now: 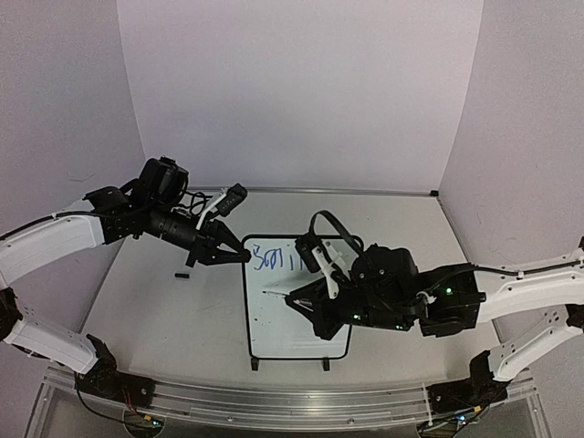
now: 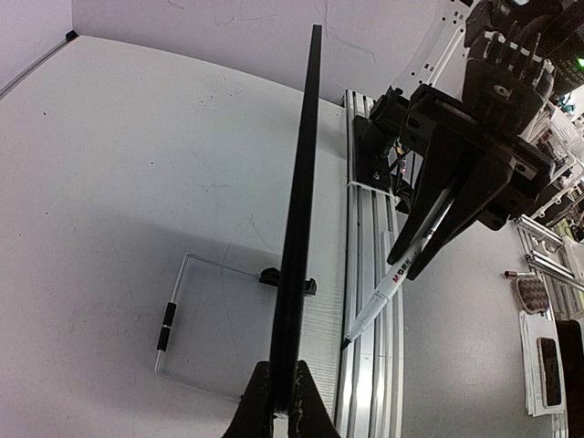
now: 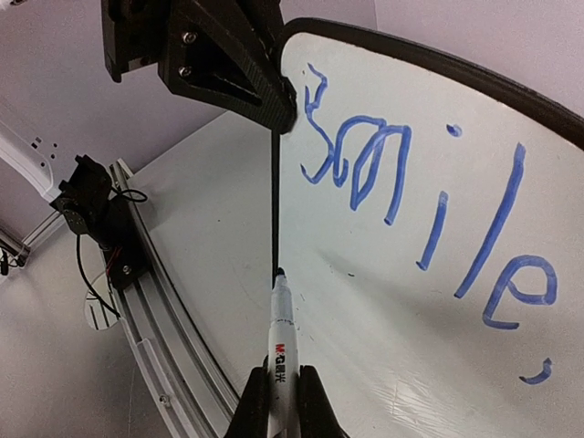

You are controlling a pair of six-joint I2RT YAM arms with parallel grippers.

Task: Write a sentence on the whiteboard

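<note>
On gray table (image 1: 164,301), pinching board (image 1: 294,333) tight by its top left corner with left gripper (image 2: 283,399). Squeezing marker (image 3: 279,330) in right gripper (image 3: 278,401), the nearer one, tip pointing straight at board's left side, just under blue writing (image 3: 411,201).

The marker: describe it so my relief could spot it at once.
Start at the whiteboard in the middle of the table, with blue writing along its top. Near its left edge, the right tool is shut on the marker, tip towards the board. It is the only slim white barrel with a black tip and red lettering.
</note>
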